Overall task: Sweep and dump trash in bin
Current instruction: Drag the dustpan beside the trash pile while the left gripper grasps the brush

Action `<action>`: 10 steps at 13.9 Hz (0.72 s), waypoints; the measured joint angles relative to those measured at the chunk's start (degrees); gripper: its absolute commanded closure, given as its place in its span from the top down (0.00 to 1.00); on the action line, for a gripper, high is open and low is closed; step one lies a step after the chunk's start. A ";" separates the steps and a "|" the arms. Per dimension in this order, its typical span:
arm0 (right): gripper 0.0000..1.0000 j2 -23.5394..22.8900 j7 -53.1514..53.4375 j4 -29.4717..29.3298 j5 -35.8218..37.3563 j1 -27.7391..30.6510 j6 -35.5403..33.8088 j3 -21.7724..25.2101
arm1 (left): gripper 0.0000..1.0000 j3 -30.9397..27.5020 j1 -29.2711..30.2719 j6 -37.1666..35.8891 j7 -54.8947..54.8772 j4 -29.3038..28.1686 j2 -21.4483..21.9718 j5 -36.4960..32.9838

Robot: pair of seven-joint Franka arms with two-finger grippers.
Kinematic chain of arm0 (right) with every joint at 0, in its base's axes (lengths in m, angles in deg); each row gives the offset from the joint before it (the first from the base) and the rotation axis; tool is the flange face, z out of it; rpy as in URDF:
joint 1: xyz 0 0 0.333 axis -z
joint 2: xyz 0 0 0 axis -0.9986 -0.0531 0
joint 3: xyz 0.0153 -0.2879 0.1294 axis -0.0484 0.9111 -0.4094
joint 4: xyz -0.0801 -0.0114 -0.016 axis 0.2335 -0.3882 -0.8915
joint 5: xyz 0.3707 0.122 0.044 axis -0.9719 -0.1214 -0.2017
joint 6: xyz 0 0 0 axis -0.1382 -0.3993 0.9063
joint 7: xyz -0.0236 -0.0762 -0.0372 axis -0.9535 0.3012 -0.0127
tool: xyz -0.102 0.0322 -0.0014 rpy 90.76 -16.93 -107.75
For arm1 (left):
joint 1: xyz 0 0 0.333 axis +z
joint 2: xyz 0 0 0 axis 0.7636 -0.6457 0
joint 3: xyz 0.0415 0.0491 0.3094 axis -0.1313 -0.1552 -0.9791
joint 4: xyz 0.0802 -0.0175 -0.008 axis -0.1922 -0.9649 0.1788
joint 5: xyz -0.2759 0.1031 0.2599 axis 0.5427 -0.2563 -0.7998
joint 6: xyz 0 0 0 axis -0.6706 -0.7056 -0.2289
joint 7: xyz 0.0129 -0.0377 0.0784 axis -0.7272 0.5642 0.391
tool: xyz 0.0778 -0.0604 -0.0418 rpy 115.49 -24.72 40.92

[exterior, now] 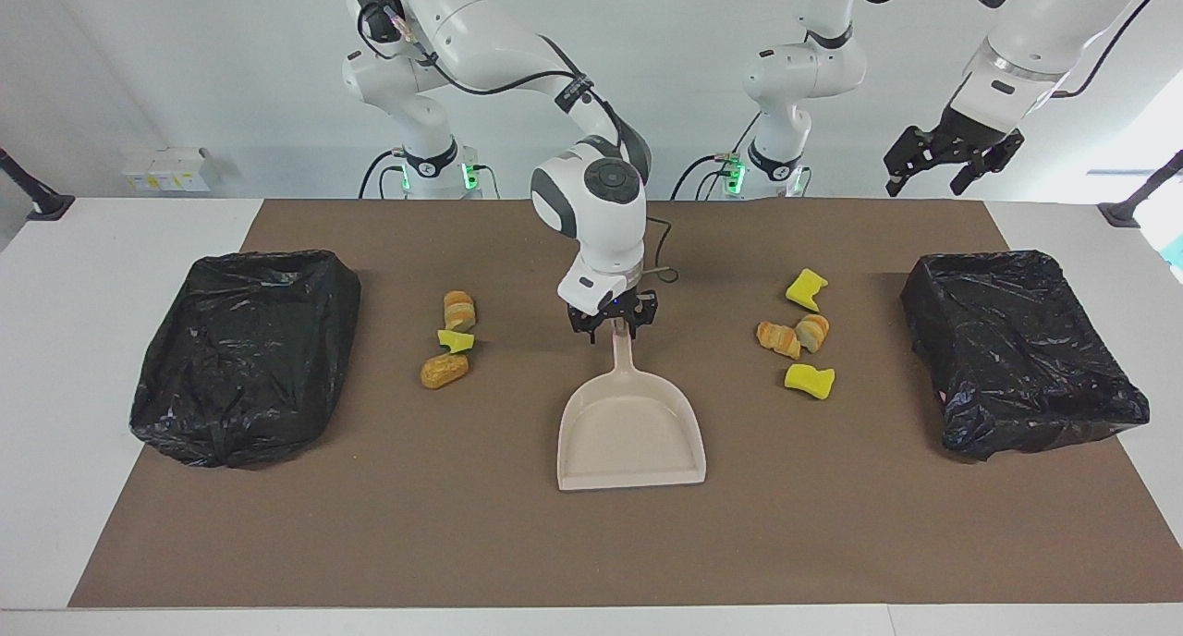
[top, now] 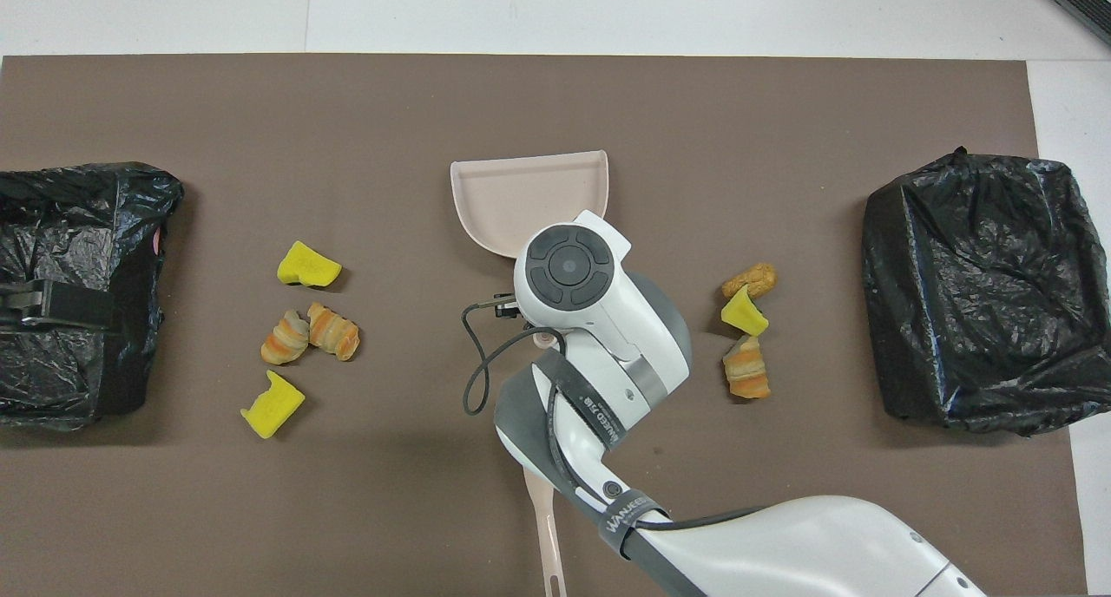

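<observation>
The beige dustpan (exterior: 631,433) lies mid-mat with its mouth away from the robots. My right gripper (exterior: 615,329) is down at the end of the pan's handle (exterior: 624,359), closing on it; in the overhead view the wrist hides the fingers. Trash lies in two groups. Bread pieces (exterior: 459,310) and a yellow sponge chunk (exterior: 455,341) are toward the right arm's end. Yellow chunks (exterior: 806,289) and bread pieces (exterior: 779,338) are toward the left arm's end. My left gripper (exterior: 943,160) waits open, high over the bin (exterior: 1021,349) at its own end.
A second black-bagged bin (exterior: 245,354) stands at the right arm's end of the brown mat (exterior: 591,544). A long beige tool handle (top: 542,536) lies nearer to the robots than the dustpan, partly under the right arm.
</observation>
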 measured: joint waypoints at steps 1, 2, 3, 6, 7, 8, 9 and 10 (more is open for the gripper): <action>0.01 0.27 0.00 0.27 0.00 -0.01 0.00 -0.02 | 1.00 0.00 0.00 0.12 0.00 -0.20 0.17 0.00; 0.00 0.42 0.00 0.36 0.00 -0.03 0.00 -0.08 | 1.00 0.00 -0.01 0.22 0.00 -0.35 0.28 0.00; 0.00 0.48 0.02 0.37 0.00 -0.05 0.00 -0.09 | 1.00 0.01 -0.07 0.29 -0.02 -0.48 0.32 0.03; 0.00 0.83 0.02 0.33 0.00 -0.08 0.00 -0.09 | 1.00 0.15 -1.72 0.94 -0.08 -1.67 0.40 0.09; 0.00 1.34 -0.01 0.28 0.00 0.00 0.00 -0.07 | 1.00 0.22 -2.80 1.26 -0.05 -2.48 0.50 0.09; 0.00 2.10 -0.48 0.22 0.00 0.14 0.00 -0.01 | 1.00 0.26 -4.02 1.39 0.03 -3.54 0.70 0.10; 0.00 3.10 -1.81 0.20 0.00 0.49 -0.01 0.03 | 1.00 0.34 -5.25 1.41 0.09 -4.85 1.10 0.10; 0.00 4.17 -3.94 0.20 0.00 1.13 -0.16 0.05 | 1.00 0.41 -6.50 1.42 0.11 -6.39 1.70 0.10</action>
